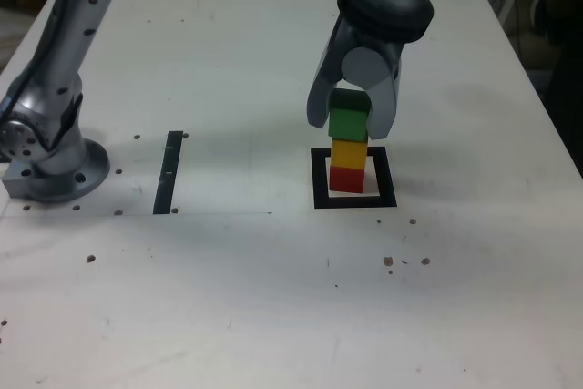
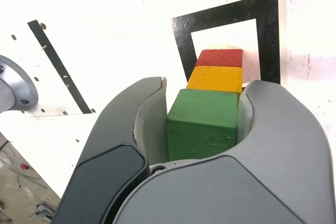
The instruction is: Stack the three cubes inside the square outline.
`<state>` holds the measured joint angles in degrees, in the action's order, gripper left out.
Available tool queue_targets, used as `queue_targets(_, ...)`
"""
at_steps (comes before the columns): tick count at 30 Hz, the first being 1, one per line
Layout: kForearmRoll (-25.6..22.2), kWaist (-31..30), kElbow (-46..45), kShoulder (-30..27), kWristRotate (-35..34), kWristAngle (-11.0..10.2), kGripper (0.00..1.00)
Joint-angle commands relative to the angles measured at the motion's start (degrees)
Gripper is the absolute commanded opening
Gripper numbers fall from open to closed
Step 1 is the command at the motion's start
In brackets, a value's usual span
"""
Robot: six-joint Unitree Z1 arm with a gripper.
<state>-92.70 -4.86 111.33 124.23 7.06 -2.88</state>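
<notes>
Gripping the green cube [image 1: 349, 120] with the gripper [image 1: 356, 123], closed around two opposite sides. Seen from the exterior view, standing in line: green at the top, the yellow cube [image 1: 349, 153] beneath, the red cube [image 1: 347, 179] lowest, within the square outline [image 1: 389, 178]. Showing only there: the upright order of the column and the gripper reaching down from above. Showing in the wrist view instead: both inner finger surfaces [image 2: 152, 127] flanking green, with yellow and red peeking out beyond. Also visible only there: a patch of floor [image 2: 23, 182] past the tabletop [image 2: 121, 35], with cables and a small red thing. Appearing in both views: the straight black strip [image 1: 168, 172] and the round grey base [image 1: 68, 173], well apart from the stack.

Looking plain and solid in colour, all three. Coming across in the wrist view as a deep matte green, paler on one face and darker on the next, with small dark scuffs near an edge. Glowing a warm orange-yellow in the middle; turning a clear red at the foot, with faint streaks across the surface. Framing the foot with thick black tape around a white centre. Cannot tell from either view whether perfectly aligned.
</notes>
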Motion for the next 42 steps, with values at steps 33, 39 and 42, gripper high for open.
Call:
queue_targets(33,-0.62,-0.50,-1.72,-3.83,-2.14,2.44,1.00)
queue_targets(39,-0.79,-0.49,-2.73,-5.89,-2.11,1.79,1.00)
queue_targets(42,-0.88,-0.32,-4.31,-9.42,-1.85,1.57,1.00)
